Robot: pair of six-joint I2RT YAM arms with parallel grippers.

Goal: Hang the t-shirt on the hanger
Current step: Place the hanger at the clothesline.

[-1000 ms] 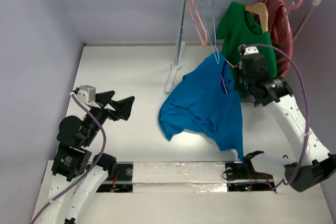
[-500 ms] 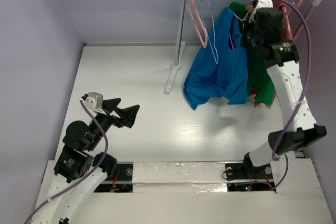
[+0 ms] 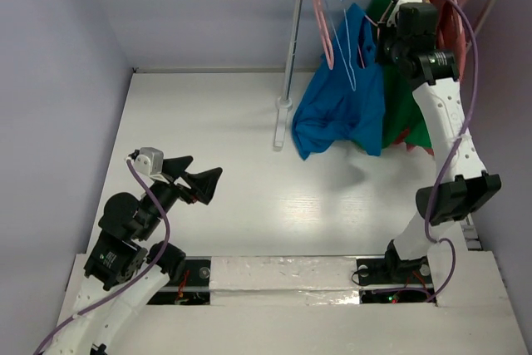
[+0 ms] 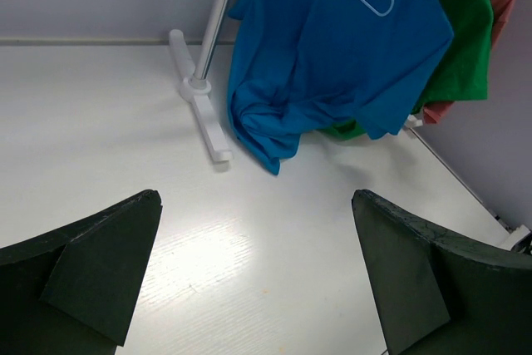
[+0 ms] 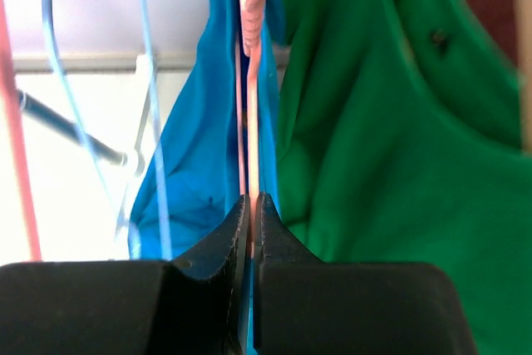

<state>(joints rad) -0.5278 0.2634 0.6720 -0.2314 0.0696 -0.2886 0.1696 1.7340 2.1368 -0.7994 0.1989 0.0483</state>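
1. The table [image 3: 208, 114] is bounded by walls at the left and rear. A wide bare stretch is left between the left tool [image 3: 206, 169] and the rack [image 3: 289, 56].
2. The left tool is held well above the table's near left part, its jaws spread wide with nothing gripped.
3. The right tool [image 5: 251, 199] is closed on the hanger [image 5: 254, 106], high by the rack's rail and crowded against the green shirt [image 3: 403, 114].
4. The t-shirt [image 3: 341, 97] is draped from the hanger between the rack's pole and the green shirt. It is hung unevenly, with its lower edge bunched near the rack's foot.
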